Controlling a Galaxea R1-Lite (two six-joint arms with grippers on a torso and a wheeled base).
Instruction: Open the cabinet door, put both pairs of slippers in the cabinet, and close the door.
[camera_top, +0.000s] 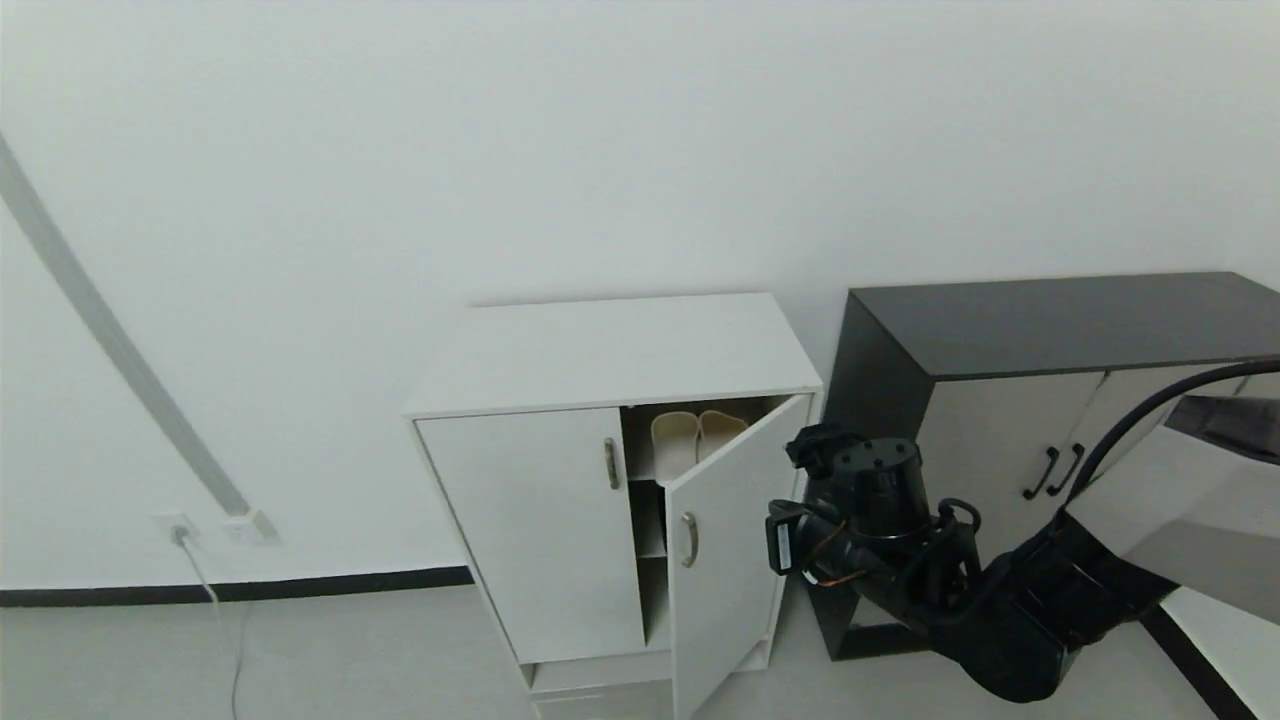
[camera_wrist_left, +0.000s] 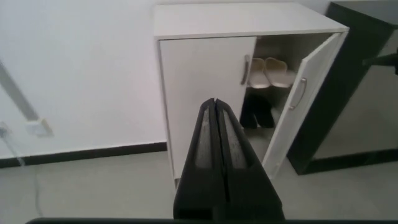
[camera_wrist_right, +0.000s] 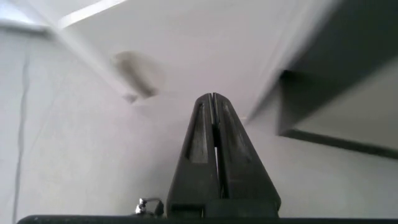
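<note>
Cabinet (camera_top: 610, 350) with its right door (camera_top: 730, 590) ajar.
Two pairs inside: beige slippers (camera_top: 697, 440) above, dark slippers (camera_wrist_left: 257, 112) below; left claw (camera_wrist_left: 214, 102) and right claw (camera_wrist_right: 213, 98) pinched shut, empty.

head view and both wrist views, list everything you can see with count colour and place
white cabinet: 1, white, against the wall, centre
right door: 1, white, ajar; the left door is shut
cream slippers: 1 pair, cream, top shelf inside
dark slippers: seemingly 1 pair, black, shelf below
black cabinet: 1, black top, grey doors, right of the white one
wall socket: 1, white, low on the wall at left, cable plugged in
conduit: 1, grey, slanting down the wall
left gripper: 1, black, shut, facing the cabinet front
right gripper: 1, black, shut, close to the right door's outer face
</note>
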